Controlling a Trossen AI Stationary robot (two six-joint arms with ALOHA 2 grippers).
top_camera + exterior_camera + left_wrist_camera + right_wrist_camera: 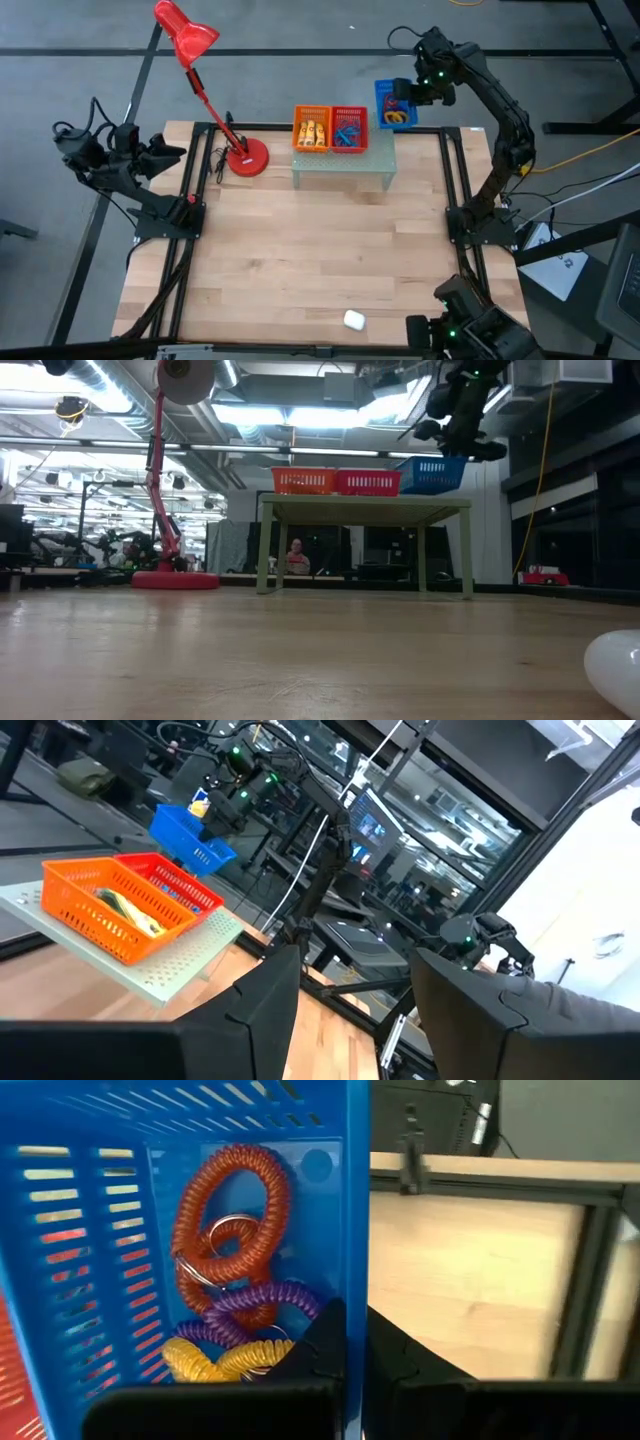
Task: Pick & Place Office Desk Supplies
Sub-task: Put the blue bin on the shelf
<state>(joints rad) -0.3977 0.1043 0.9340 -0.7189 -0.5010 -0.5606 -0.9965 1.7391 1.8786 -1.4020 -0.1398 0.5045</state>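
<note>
My right gripper [357,1320] is shut on a blue mesh basket [392,103] in the air past the table's far edge, beside the right end of the pale green riser [343,165]. Coiled orange, purple and yellow loops [228,1245] lie in the blue basket. An orange basket [311,128] with yellow tubes [311,132] and a red basket [349,128] with blue loops stand side by side on the riser's top. My left gripper [355,960] is open and waits above the table's left edge [172,152]. My right gripper pinches the blue basket's side wall at its rim [356,1250], one finger [322,1345] inside the basket and one [410,1365] outside. The basket is lifted clear, slightly tilted, at about the height of the riser's top [432,475].
A red desk lamp [215,100] stands at the table's far left, its base [246,158] next to the riser. A small white object [354,320] lies near the table's near edge. A person [295,555] sits in the room beyond the table.
</note>
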